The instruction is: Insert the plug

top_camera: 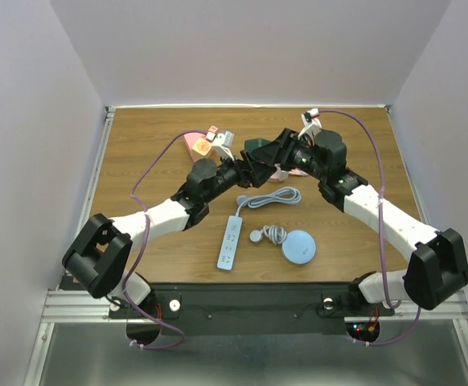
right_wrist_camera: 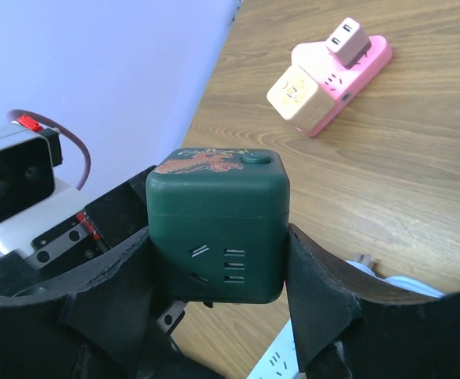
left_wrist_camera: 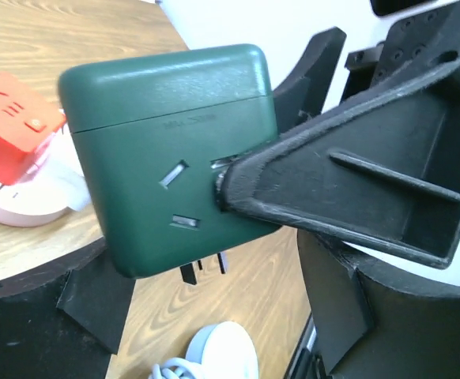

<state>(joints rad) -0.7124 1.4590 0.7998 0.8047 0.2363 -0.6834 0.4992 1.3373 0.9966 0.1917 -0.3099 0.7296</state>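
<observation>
A dark green cube plug adapter [top_camera: 260,147] is held above the table's middle back. In the right wrist view the cube [right_wrist_camera: 218,213] sits between my right gripper's [right_wrist_camera: 218,260] fingers, which press on both its sides. In the left wrist view the cube [left_wrist_camera: 167,150] shows socket slots on its face and metal prongs [left_wrist_camera: 202,268] underneath, with the right gripper's finger across its face. My left gripper [left_wrist_camera: 214,276] stands open around the cube's lower part, and its right finger is clear of the cube. The white power strip [top_camera: 230,241] lies on the table nearer the arms.
A pink power strip with small adapters [right_wrist_camera: 333,75] lies at the back left [top_camera: 204,145]. A red cube on a pink and white base [left_wrist_camera: 16,134] is beside the grippers. A grey cable [top_camera: 270,197] and a round white reel [top_camera: 300,246] lie near the white strip.
</observation>
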